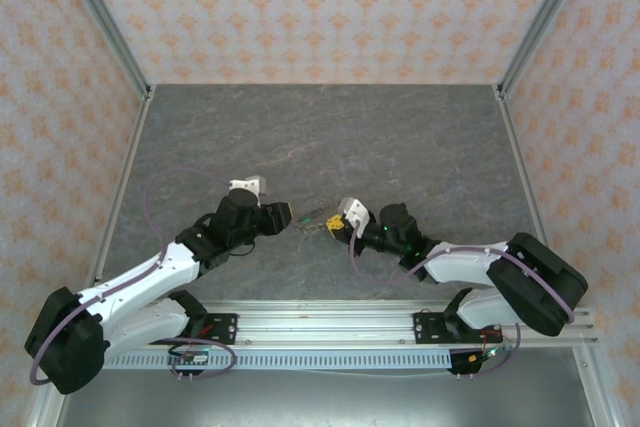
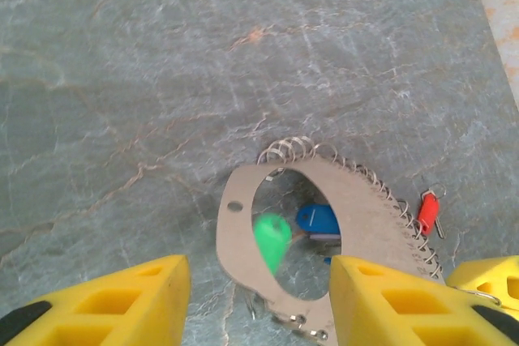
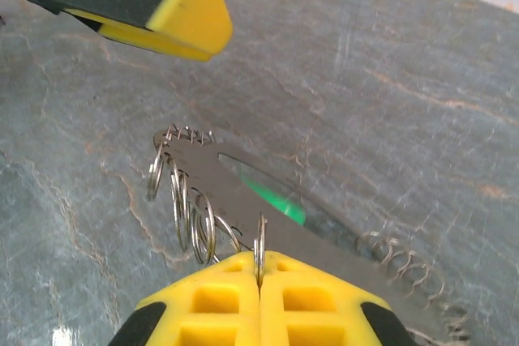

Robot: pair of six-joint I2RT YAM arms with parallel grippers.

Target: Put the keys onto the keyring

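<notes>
Progress is hard to score from where I stand. A green-capped key (image 2: 272,241) and a blue-capped key (image 2: 318,220) show through the big opening of the keyring (image 2: 357,208), a flat tan oval plate with a wide hole and a row of small wire split rings (image 3: 190,208) along its rim. I cannot tell whether either key hangs from a ring or merely lies beneath the plate. A red-capped key (image 2: 427,212) sits just off the plate's right edge, by the wire rings; attached or loose, I can't make out. My guess is that most of the threading is left to do.

The keyring appears lifted and tilted over the grey marbled surface (image 1: 400,137), at the middle of the overhead frame, between the two arms. The right hand (image 3: 259,263) has its yellow fingers pressed together on the plate's near edge, with one wire ring caught in the seam. The left hand (image 2: 259,273) stands spread, a yellow finger in each lower part of its own view and the plate in the gap between them.

The plate looks thin and stiff, like card. Its rings are fine, crowded and overlapping.
</notes>
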